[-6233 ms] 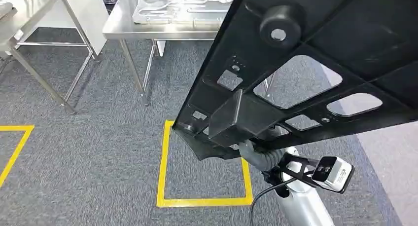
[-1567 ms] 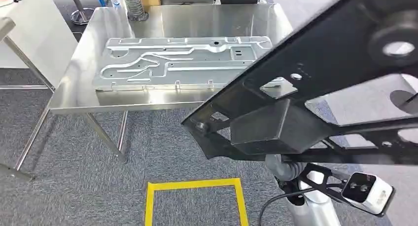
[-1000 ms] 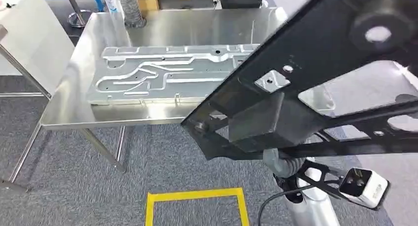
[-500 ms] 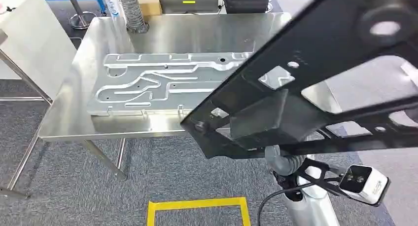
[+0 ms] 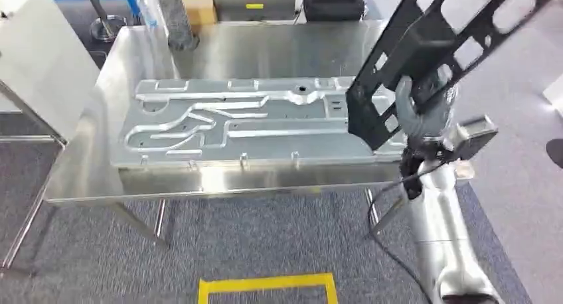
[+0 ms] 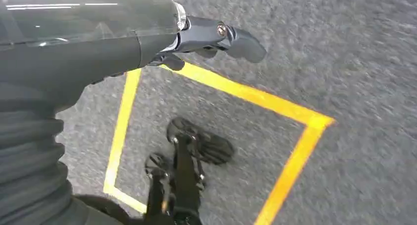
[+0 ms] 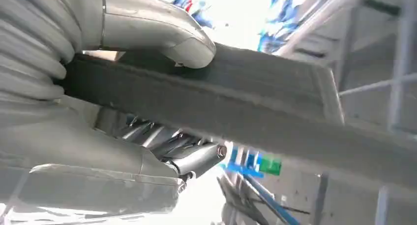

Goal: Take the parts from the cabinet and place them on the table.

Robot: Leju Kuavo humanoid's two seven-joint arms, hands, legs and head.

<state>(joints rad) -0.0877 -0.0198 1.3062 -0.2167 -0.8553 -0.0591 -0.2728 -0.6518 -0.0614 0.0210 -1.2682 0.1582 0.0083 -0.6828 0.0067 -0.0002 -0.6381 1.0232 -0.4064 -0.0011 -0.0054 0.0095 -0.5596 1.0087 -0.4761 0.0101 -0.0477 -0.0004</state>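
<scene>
One black perforated panel (image 5: 425, 52) stood tilted at the upper right of the head view, clamped in the robot's right hand (image 5: 425, 111), whose grey fingers (image 5: 403, 105) wrapped its lower edge above the right end of the steel table (image 5: 86, 178). From the right wrist camera, the thick thumb (image 7: 162, 33) pressed one face of the dark panel (image 7: 255, 112) while darker fingers (image 7: 192, 158) closed against the other. Across the centre of the head view, a silver stamped plate (image 5: 232, 125) lay flat on the tabletop. A yellow floor marking (image 5: 265, 287) showed at the bottom centre on grey carpet (image 5: 265, 231). Hanging low, the left hand (image 6: 206, 36) held nothing, its fingers loosely apart over the yellow tape (image 6: 255, 97).
</scene>
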